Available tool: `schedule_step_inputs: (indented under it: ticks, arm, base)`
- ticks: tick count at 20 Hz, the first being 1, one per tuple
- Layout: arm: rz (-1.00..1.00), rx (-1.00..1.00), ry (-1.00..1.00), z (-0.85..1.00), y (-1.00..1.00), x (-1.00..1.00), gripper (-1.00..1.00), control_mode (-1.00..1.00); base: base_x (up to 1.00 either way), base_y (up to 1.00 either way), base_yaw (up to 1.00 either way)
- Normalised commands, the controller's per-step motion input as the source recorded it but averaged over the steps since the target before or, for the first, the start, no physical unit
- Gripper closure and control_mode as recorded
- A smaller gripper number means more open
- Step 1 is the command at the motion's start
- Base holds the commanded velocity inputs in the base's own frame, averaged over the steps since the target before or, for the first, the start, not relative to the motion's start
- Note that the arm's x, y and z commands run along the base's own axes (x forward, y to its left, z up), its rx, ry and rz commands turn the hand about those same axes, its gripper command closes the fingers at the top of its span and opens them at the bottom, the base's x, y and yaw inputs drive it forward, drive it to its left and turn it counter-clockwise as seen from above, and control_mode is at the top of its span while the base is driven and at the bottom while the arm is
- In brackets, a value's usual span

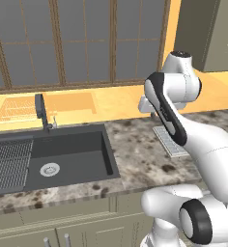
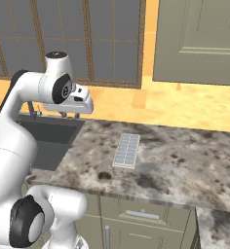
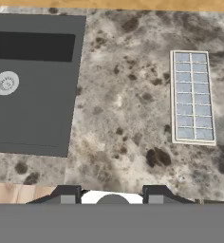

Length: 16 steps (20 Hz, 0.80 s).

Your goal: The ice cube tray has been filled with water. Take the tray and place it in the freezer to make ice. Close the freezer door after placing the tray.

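Half the ice cube tray (image 1: 170, 140) arm-hidden

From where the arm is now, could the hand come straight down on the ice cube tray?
Probably not. The ice cube tray lies flat on bare counter, nothing on or beside it; the hand hangs above, off to one side.

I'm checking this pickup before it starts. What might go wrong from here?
The ice cube tray lies flat on the counter, its cells full of water; tilting it in a grasp could spill. The gripper hangs above, offset toward the sink, with jaws narrow, so descending now would likely miss.
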Motion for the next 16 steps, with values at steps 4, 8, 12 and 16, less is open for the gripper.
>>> schedule_step_inputs:
  ticks: [4,8,12,16]
  arm:
    - [0.0,0.0,-0.04,0.0,-0.07,-0.16,-1.0,-1.0]
    - [0.0,0.0,-0.02,-0.18,-0.58,-0.16,-1.0,-1.0]
    - [-0.05,0.0,-0.01,-0.34,-0.66,-0.01,-1.0,-1.0]
    - [-0.06,0.0,0.0,-0.36,-0.49,0.0,-1.0,-1.0]
  base:
    - [0.0,0.0,0.0]
    - [0.0,0.0,0.0]
    - [0.0,0.0,0.0]
    - [0.0,0.0,0.0]
